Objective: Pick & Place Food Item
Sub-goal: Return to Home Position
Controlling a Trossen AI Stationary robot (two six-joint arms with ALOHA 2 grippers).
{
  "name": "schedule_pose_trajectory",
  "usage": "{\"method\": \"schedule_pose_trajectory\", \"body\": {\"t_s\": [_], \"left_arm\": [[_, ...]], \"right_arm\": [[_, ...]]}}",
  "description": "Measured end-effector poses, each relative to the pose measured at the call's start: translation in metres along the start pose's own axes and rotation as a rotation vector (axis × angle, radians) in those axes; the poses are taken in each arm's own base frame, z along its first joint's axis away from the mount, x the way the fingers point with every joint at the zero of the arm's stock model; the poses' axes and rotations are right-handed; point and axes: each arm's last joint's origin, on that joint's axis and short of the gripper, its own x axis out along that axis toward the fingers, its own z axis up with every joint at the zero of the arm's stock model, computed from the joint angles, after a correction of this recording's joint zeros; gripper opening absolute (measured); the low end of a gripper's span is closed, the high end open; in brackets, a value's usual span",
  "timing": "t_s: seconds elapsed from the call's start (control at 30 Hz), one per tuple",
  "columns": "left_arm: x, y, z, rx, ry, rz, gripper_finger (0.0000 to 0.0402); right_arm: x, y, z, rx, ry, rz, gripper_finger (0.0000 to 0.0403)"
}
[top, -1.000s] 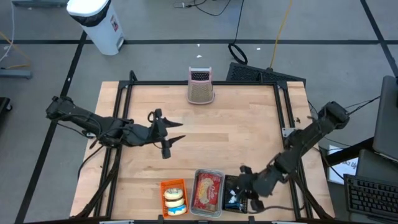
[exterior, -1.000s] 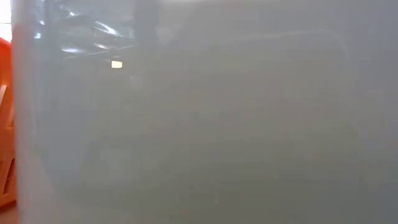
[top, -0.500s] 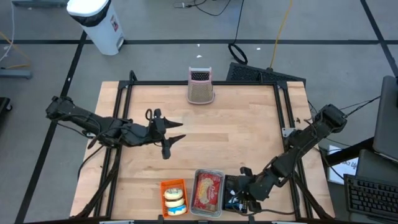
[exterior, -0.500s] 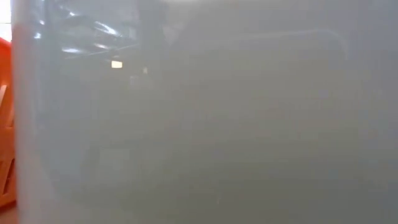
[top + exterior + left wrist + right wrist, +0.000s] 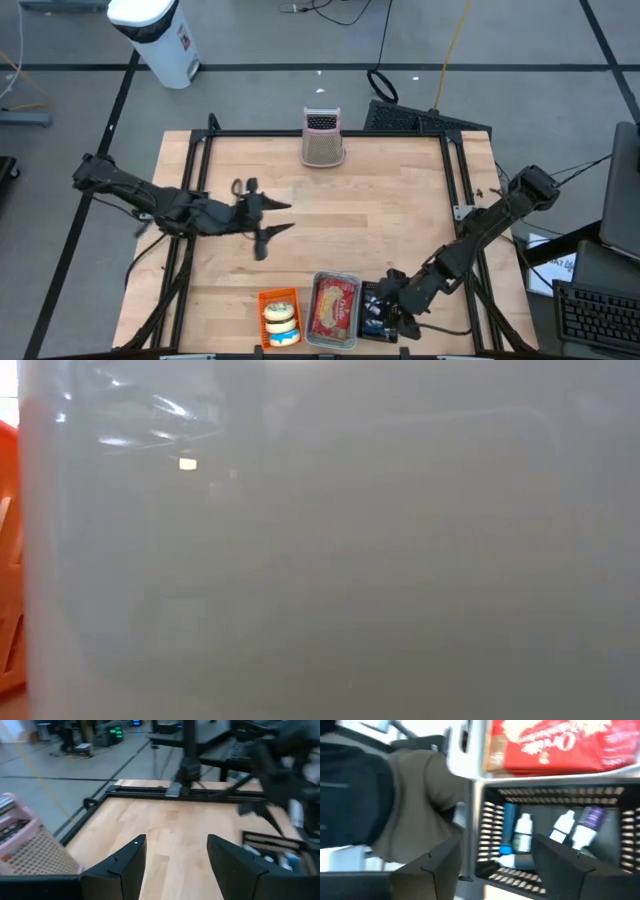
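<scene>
Three containers line the table's near edge. An orange basket [image 5: 280, 300] holds round pastries [image 5: 281, 320], a grey tray [image 5: 335, 280] holds a red food packet [image 5: 335, 308], and a black slatted basket [image 5: 372, 292] holds small bottles [image 5: 522, 832]. My right gripper [image 5: 385, 308] hangs just above the black basket and is open [image 5: 497, 845], with nothing between its fingers. My left gripper [image 5: 285, 216] hovers open [image 5: 176, 842] over the table's left middle, holding nothing.
A pink mesh basket [image 5: 322, 140] stands at the far centre edge of the table. Bare wood lies between it and the near containers. The grey wall of a container [image 5: 320, 560] fills the low view, with an orange edge [image 5: 8, 560] at its left.
My left gripper has rolled slightly in place over the table's left middle. My right gripper stays above the black basket.
</scene>
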Motion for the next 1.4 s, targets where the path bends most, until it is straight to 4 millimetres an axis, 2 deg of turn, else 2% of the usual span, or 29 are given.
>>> {"method": "schedule_pose_trajectory", "body": {"t_s": [0.13,0.2,0.3,0.47,0.63,0.8,0.93,1.0,1.17,1.3,1.4], "left_arm": [[-0.031,0.003,0.004,0.051,0.006,-0.081,0.0212],[-0.041,0.005,-0.004,0.054,0.025,-0.077,0.0212],[-0.046,0.009,-0.029,0.053,0.036,-0.066,0.0212],[-0.051,0.023,-0.089,-0.025,0.005,-0.004,0.0212],[-0.066,0.042,-0.131,-0.117,-0.091,0.011,0.0212],[-0.073,0.052,-0.162,-0.184,-0.227,-0.001,0.0212],[-0.073,0.056,-0.189,-0.182,-0.273,-0.003,0.0212],[-0.072,0.058,-0.202,-0.177,-0.234,0.014,0.0212],[-0.07,0.059,-0.206,-0.214,-0.194,-0.003,0.0212],[-0.07,0.058,-0.206,-0.194,-0.187,-0.067,0.0212],[-0.07,0.057,-0.206,-0.163,-0.19,-0.092,0.0212]], "right_arm": [[-0.016,0.009,0.003,-0.068,-0.046,0.073,0.024],[-0.03,0.013,0.007,-0.117,-0.087,0.11,0.0244],[-0.059,0.011,0.011,-0.202,-0.191,0.058,0.0246],[-0.116,0.003,0.005,-0.362,-0.501,-0.274,0.0244],[-0.144,-0.026,-0.011,-0.327,-0.695,-0.459,0.0244],[-0.151,-0.058,-0.031,-0.274,-0.869,-0.444,0.0243],[-0.144,-0.084,-0.041,-0.255,-0.986,-0.373,0.024],[-0.14,-0.095,-0.042,-0.245,-1.007,-0.33,0.0241],[-0.137,-0.116,-0.042,-0.199,-1.026,-0.285,0.0244],[-0.132,-0.133,-0.041,-0.189,-1.027,-0.303,0.0241],[-0.125,-0.145,-0.041,-0.209,-1.056,-0.246,0.0239]]}}
